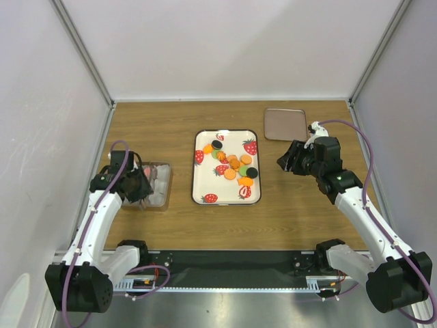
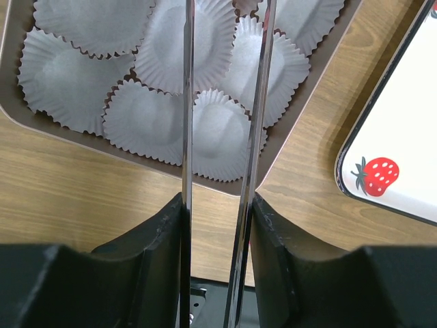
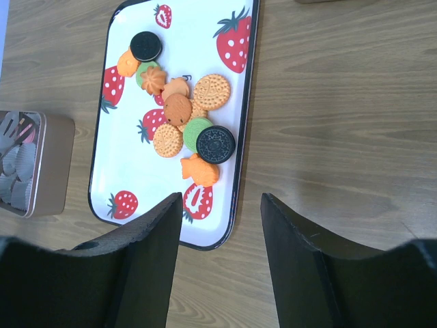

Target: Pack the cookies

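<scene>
Cookies (image 1: pixel 232 166) lay heaped on the strawberry-print tray (image 1: pixel 203 176), with neither gripper touching them.

The cookies, mostly orange with some green and two black ones, were clustered in the far and right part of the tray, which sat mid-way across the wooden table (image 1: pixel 307 212). The right gripper (image 3: pixel 222 198) hovered over bare wood just right of the tray, its fingers spread wide and holding nothing. To the tray's left stood a brown tin (image 2: pixel 293 140) filled with white paper liners (image 2: pixel 82 75). The left gripper (image 2: pixel 217 198) hung above it with its fingers apart. It held a pair of metal tongs, the two arms parallel, with nothing in the gap between them. A flat brown lid (image 1: pixel 285 124) lay at the far right, beyond the right gripper.
</scene>
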Motion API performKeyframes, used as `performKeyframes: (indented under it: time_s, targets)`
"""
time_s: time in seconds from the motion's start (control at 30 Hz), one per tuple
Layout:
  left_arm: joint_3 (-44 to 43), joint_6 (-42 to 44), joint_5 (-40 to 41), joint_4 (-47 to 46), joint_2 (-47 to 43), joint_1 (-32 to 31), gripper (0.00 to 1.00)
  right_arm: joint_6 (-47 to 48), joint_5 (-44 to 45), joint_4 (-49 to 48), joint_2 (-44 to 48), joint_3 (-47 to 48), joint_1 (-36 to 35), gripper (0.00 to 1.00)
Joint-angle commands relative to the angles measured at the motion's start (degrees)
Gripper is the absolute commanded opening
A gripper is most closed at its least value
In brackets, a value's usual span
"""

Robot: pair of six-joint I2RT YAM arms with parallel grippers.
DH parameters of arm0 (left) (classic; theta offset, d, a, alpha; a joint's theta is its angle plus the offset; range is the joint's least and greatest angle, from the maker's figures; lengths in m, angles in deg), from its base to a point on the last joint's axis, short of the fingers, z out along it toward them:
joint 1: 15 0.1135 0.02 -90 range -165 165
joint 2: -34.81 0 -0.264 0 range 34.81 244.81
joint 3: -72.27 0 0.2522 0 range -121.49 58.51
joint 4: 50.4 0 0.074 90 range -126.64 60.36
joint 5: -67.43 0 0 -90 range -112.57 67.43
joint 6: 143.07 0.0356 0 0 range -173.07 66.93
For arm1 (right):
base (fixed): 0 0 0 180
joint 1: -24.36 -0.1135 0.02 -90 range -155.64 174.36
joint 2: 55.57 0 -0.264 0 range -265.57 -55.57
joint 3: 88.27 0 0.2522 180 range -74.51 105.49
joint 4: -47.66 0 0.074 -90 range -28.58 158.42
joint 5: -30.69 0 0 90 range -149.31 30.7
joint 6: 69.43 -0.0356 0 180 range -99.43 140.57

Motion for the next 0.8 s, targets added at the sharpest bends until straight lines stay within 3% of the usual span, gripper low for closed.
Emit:
performKeyframes:
  time_s: [0.0,0.77]
  targets:
    - [-1.03,1.45,-1.1,-3.18,0.18,0.71,0.44,0.84,-0.39,-1.38,0.34,0.19,-0.42,0.55]
    - [-6.12,2.41,-1.54,-1.08,1.41,0.97,0.49,0.92,-0.22,-1.29,0.43,0.19,-0.77,0.55]
